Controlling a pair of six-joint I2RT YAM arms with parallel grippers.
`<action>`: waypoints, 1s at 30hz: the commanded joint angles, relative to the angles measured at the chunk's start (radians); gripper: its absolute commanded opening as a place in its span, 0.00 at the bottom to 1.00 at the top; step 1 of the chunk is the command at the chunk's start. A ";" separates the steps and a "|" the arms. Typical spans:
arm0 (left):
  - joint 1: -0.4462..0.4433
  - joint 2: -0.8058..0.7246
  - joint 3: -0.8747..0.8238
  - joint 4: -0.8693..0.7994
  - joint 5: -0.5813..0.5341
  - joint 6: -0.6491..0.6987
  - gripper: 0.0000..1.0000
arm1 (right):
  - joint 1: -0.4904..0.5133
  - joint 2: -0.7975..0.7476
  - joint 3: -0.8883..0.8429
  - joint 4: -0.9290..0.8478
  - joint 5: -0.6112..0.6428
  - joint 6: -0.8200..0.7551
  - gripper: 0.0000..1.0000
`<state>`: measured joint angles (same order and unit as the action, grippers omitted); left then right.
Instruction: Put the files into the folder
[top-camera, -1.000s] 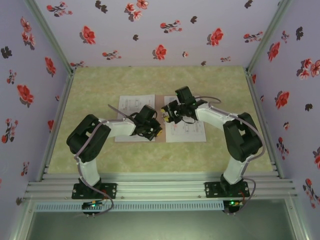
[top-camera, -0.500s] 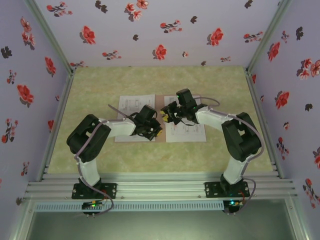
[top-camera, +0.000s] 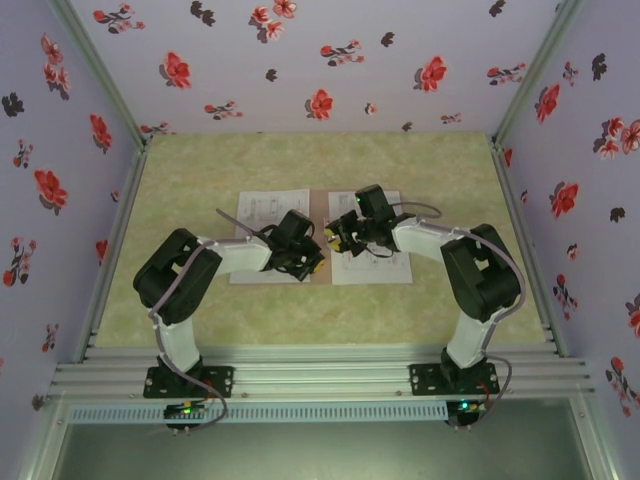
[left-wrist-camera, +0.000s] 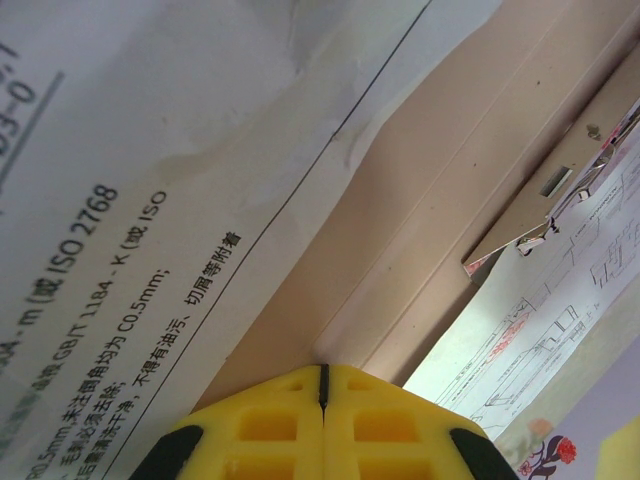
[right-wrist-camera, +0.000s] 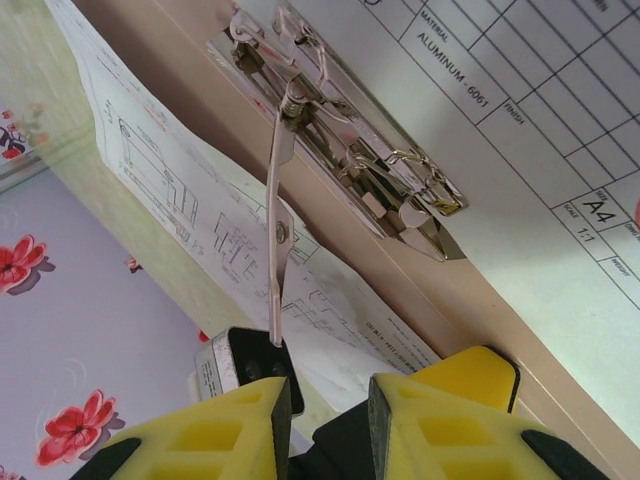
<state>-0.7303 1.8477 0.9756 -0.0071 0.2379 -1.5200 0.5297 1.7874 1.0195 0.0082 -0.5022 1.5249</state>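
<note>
The pinkish-brown folder (top-camera: 319, 226) lies open in the middle of the table, with one printed file sheet (top-camera: 262, 212) on its left half and another (top-camera: 385, 265) on its right half. My left gripper (top-camera: 308, 262) is low over the folder's near middle. In the left wrist view its yellow fingertips (left-wrist-camera: 324, 370) are pressed shut over the folder's bare spine, beside the edge of a sheet (left-wrist-camera: 120, 150). My right gripper (top-camera: 340, 243) hovers at the spine. Its jaws (right-wrist-camera: 330, 385) stand slightly apart with nothing between them, just below the raised lever (right-wrist-camera: 278, 230) of the metal clip (right-wrist-camera: 350, 140).
Flowered walls enclose the green table (top-camera: 200, 170) on three sides. A metal rail (top-camera: 320, 375) runs along the near edge by both arm bases. The two grippers are very close together over the folder's spine.
My right gripper has slid slightly nearer, down toward the spine and the clip, and its jaws have narrowed a little. The left arm and the sheet beside it have stayed still.
</note>
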 joint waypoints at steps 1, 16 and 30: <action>-0.007 0.044 0.008 -0.040 -0.008 0.008 0.00 | -0.007 0.028 0.025 0.020 -0.009 -0.013 0.29; -0.006 0.048 0.012 -0.044 -0.008 0.011 0.00 | -0.010 0.064 0.060 0.032 -0.010 -0.004 0.19; -0.007 0.043 0.005 -0.044 -0.008 0.010 0.00 | -0.016 0.001 0.062 0.038 0.009 0.015 0.23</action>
<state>-0.7303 1.8542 0.9848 -0.0082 0.2382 -1.5196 0.5213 1.8282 1.0615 0.0479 -0.5083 1.5288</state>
